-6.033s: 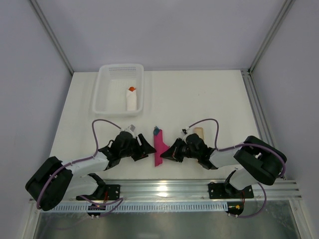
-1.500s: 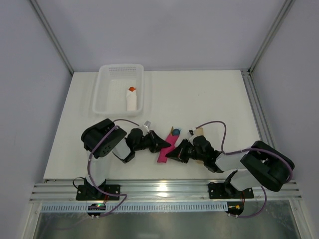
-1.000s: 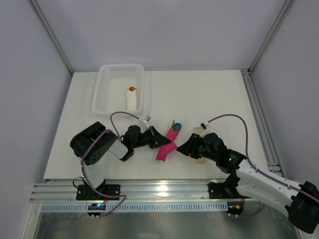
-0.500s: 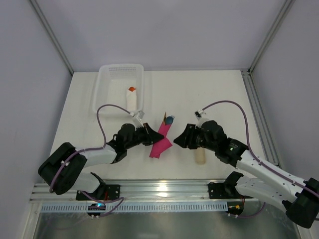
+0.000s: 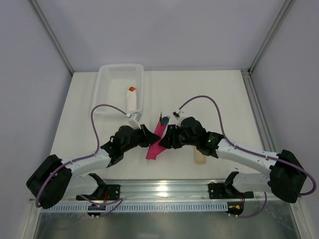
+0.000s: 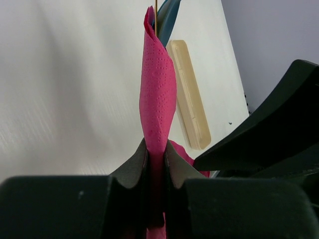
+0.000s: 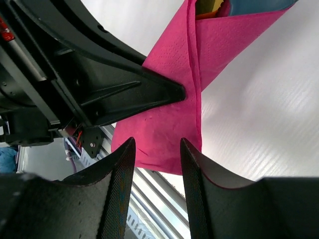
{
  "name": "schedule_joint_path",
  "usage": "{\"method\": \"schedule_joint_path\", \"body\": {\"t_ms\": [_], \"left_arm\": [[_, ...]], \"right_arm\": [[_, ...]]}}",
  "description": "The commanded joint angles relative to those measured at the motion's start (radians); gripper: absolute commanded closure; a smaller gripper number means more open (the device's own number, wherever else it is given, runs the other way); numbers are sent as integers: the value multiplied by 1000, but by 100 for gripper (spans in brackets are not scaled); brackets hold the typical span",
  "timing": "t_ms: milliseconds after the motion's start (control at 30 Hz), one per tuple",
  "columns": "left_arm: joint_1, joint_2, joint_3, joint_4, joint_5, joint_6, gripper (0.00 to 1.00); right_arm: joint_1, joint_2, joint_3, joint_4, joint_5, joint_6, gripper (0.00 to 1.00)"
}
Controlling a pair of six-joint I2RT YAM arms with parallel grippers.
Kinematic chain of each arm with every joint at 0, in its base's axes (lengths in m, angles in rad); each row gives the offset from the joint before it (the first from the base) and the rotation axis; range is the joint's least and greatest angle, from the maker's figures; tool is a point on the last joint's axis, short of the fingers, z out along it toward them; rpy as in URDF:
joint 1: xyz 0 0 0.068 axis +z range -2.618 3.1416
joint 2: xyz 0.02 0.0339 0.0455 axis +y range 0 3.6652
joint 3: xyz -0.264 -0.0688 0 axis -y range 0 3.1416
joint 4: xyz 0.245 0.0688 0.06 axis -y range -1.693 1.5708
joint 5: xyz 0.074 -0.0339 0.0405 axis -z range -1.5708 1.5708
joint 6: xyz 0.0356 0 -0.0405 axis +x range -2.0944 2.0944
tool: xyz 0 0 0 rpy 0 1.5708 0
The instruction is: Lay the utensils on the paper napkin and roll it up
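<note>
The paper napkin (image 5: 155, 143) is a magenta roll, slanted near the table's front middle. The utensils poke out of its far end: a blue tip (image 5: 164, 120) and a thin yellow-orange knife edge (image 7: 209, 7). From the left, my left gripper (image 5: 149, 140) is shut on the roll's middle; in the left wrist view the napkin (image 6: 158, 94) rises straight out of that gripper (image 6: 156, 152). My right gripper (image 5: 167, 141) stands open just right of the roll. In the right wrist view this gripper (image 7: 155, 149) frames the napkin's near end (image 7: 167, 124) without pinching it.
A white mesh basket (image 5: 102, 89) at the back left holds a white roll with an orange tip (image 5: 131, 99). A long beige strip (image 5: 200, 156) lies under the right forearm, the same strip (image 6: 189, 94) showing beside the napkin. The aluminium rail runs along the near edge.
My right gripper has swung left and now sits against the napkin roll. The left gripper and the roll have shifted slightly left and nearer.
</note>
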Motion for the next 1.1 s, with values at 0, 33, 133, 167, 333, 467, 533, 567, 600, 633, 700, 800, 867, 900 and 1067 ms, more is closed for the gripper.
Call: {"method": "schedule_joint_path", "body": {"t_ms": [0, 33, 133, 167, 333, 467, 533, 567, 600, 633, 700, 800, 867, 900, 1067], "left_arm": [[-6, -48, 0, 28, -25, 23, 100], [-6, -52, -2, 32, -25, 21, 100], [-8, -66, -6, 38, -21, 18, 100], [-9, -68, -6, 34, -21, 17, 100], [-11, -88, -14, 34, -27, 11, 100], [-9, -120, -17, 32, -37, 3, 100], [-11, -137, -20, 31, -50, 0, 100], [-11, -154, -25, 31, -51, -2, 100], [-9, -163, -26, 31, -53, -2, 100], [-11, -167, -28, 32, -53, -2, 100], [-9, -183, -30, 31, -48, -9, 100], [-11, -198, -36, 44, -42, -22, 100], [-9, -206, -36, 41, -42, -26, 100], [-9, -215, -37, 41, -44, -26, 100], [-9, -238, -48, 58, -41, -48, 100]], "right_arm": [[14, 35, 53, 123, -14, -16, 55], [18, 45, 61, 127, -11, -17, 55], [20, 70, 63, 143, -2, -16, 55], [21, 75, 64, 144, -2, -16, 55], [30, 98, 70, 144, 7, -8, 56], [43, 102, 49, 150, 23, 26, 56], [50, 101, 31, 167, 30, 35, 56], [52, 99, 26, 170, 33, 41, 56], [53, 99, 24, 172, 40, 41, 56], [55, 99, 20, 175, 43, 43, 56], [55, 102, 15, 186, 41, 43, 56], [57, 105, 10, 222, 20, 49, 56], [57, 107, 9, 238, 12, 52, 56], [55, 105, 7, 244, 6, 55, 56], [57, 101, -16, 307, -8, 70, 55]]}}
